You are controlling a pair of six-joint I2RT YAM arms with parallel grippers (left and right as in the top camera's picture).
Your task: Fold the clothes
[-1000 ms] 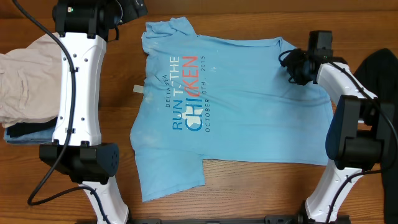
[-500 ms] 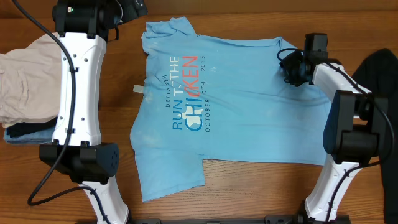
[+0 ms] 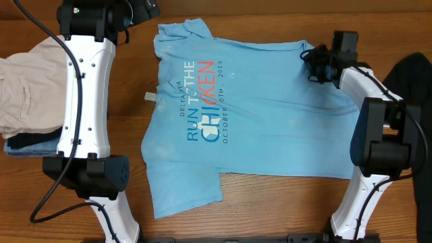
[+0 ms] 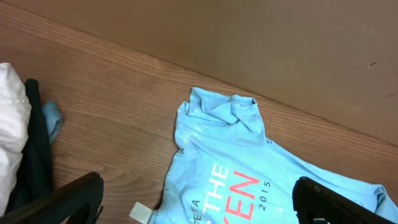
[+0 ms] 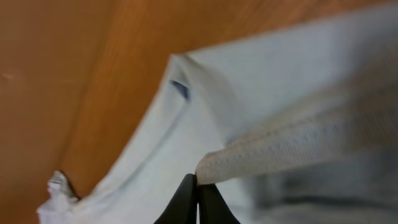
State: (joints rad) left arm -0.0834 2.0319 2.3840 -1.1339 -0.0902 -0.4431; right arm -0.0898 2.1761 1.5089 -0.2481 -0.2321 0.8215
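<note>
- T-shirt (image 3: pixel 270 121) lies spread print-up on the tabletop (image 3: pixel 270 209) between the two arms. It is mostly flat, with the sleeve end toward the left arm. The risks below are judged from that layout.
- Right pincer (image 5: pixel 198 182) is pressed together on a thin fold at the T-shirt's far right corner. The bite looks shallow, right at the tips, so a quick pull could let the cloth slip out and drop partway through a fold.
- Only that one corner is held. Dragging it across alone would likely skew or bunch the T-shirt, since nothing lifts the near right corner.
- Left pincer (image 4: pixel 198 186) hangs spread wide above the far left end, holding nothing. If it neither pins nor lifts its side, the whole T-shirt may slide over the wood instead of folding.
- Far sleeve (image 4: pixel 230 109) is crumpled, and folding over it would trap the wrinkles inside.
- Cream garment (image 3: pixel 23 88) sits well to the left under the left arm, and a black garment (image 3: pixel 415 74) lies just beyond the right arm. A wide swing could snag either one and pull it into the work.
- White tag (image 3: pixel 149 97) sits at the T-shirt's left edge. I cannot tell whether it is attached, and it could get caught in a fold.
</note>
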